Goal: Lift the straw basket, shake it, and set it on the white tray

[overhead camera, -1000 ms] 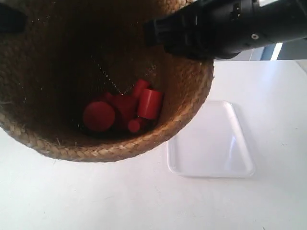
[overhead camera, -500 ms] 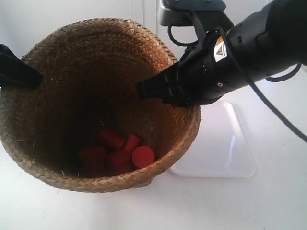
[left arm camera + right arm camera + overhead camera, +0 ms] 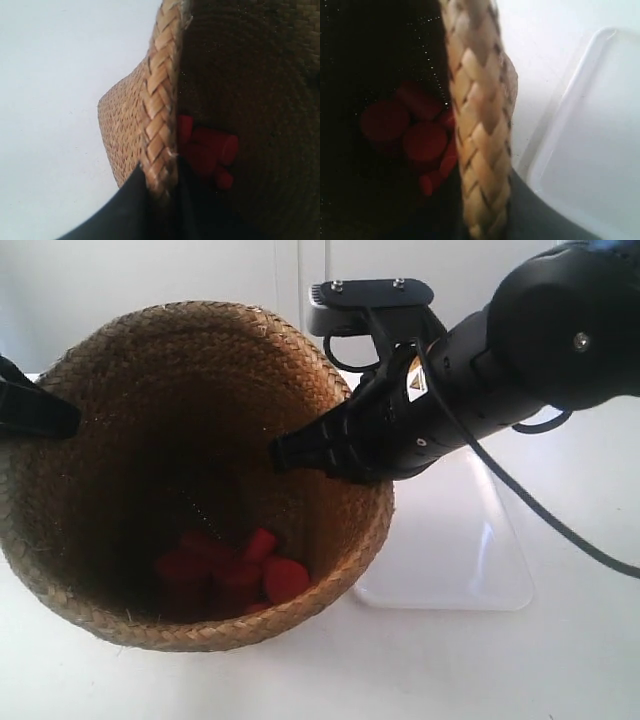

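A white tabletop (image 3: 450, 670) is spreading below a pale wall (image 3: 150, 280). The brown woven straw basket (image 3: 120, 420) is filling the exterior view from centre to 9 o'clock, overlapping the glossy white rectangular tray (image 3: 470, 560) at 3 o'clock. The wrist views are showing the grips: left gripper (image 3: 160, 195) and right gripper (image 3: 485, 220) are each clamping the basket's edge. Red cylindrical plugs (image 3: 240, 570) are lying inside.

A: Eyes down on the white table (image 3: 450, 670), what's sitting there?
B: The white tray (image 3: 470, 550), lying flat on it: glossy, rounded corners, low rim.
A: And the tabletop around it?
B: Plain matte white, running out in front of the tray and past its right side in the exterior view.
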Robot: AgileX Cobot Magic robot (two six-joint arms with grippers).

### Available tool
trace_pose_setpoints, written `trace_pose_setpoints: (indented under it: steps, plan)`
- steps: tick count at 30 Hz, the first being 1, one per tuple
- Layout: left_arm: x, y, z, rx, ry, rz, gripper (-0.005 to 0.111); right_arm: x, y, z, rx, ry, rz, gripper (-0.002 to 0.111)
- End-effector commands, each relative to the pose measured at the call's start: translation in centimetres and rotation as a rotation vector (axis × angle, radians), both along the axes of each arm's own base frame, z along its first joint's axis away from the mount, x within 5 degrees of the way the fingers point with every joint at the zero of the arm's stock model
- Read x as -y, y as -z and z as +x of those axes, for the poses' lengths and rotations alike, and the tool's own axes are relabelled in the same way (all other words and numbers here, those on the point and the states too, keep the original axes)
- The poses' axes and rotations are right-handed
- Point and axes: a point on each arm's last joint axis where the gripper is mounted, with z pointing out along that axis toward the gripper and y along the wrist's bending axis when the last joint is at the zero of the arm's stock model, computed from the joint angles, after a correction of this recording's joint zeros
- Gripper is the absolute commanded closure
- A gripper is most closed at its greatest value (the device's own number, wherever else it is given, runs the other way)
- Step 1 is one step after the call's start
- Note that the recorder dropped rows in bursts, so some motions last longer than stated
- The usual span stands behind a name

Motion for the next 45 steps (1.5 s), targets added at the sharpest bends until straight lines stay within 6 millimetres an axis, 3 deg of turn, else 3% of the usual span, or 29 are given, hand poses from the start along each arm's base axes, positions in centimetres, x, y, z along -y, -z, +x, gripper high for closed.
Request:
trace_pose_setpoints:
  steps: [1, 2, 3, 4, 5, 6, 8, 11, 16, 24, 30, 38, 42, 45]
  plan:
    - [0.6, -2.9, -1.2, 0.070, 0.042, -0.074, 0.107, 0.2, -2.7, -0.9, 0.048, -0.057, -0.014, 0.108]
    - [0.9, -6.6, -2.9, 0.186, 0.094, -0.110, 0.107, 0.5, -6.9, -2.8, 0.143, -0.095, 0.040, 0.108]
    - [0.9, -8.3, -3.8, 0.252, 0.112, -0.114, 0.107, 0.9, -8.9, -3.7, 0.196, -0.103, 0.077, 0.108]
    - [0.8, -11.4, -6.3, 0.375, 0.134, -0.109, 0.107, 1.9, -12.3, -6.0, 0.320, -0.121, 0.164, 0.108]
    - [0.6, -11.2, -6.5, 0.387, 0.133, -0.065, 0.107, 2.0, -11.7, -6.1, 0.372, -0.122, 0.158, 0.108]
    - [0.1, -7.3, -4.4, 0.231, 0.070, -0.005, 0.107, 1.9, -7.0, -3.8, 0.258, -0.029, 0.073, 0.108]
    - [0.1, -4.2, -2.3, 0.028, 0.062, 0.013, 0.107, 1.7, -3.8, -2.3, 0.067, -0.009, 0.014, 0.108]
    - [0.7, -4.8, -2.1, 0.094, 0.103, -0.038, 0.107, 1.1, -4.7, -2.5, 0.110, -0.058, 0.073, 0.108]
    - [0.7, -4.7, -2.1, 0.092, 0.103, -0.039, 0.107, 1.2, -4.5, -2.7, 0.089, -0.059, 0.065, 0.108]
    - [0.7, -4.0, -2.1, 0.067, 0.106, -0.037, 0.107, 0.8, -2.5, -2.2, 0.043, -0.058, 0.033, 0.108]
    - [0.7, -2.7, -2.0, 0.027, 0.101, -0.037, 0.107, 0.9, -2.0, -2.2, 0.039, -0.057, 0.030, 0.108]
    - [0.6, -4.0, -2.3, 0.113, 0.073, -0.064, 0.107, 1.3, -2.8, -2.8, 0.057, -0.058, 0.042, 0.108]
    - [0.7, -3.4, -1.9, 0.074, 0.085, -0.056, 0.107, 1.1, -2.1, -2.4, 0.049, -0.057, 0.035, 0.108]
    - [0.9, -3.8, -1.7, 0.062, 0.102, -0.075, 0.107, 0.9, -2.8, -2.3, 0.069, -0.055, 0.058, 0.108]
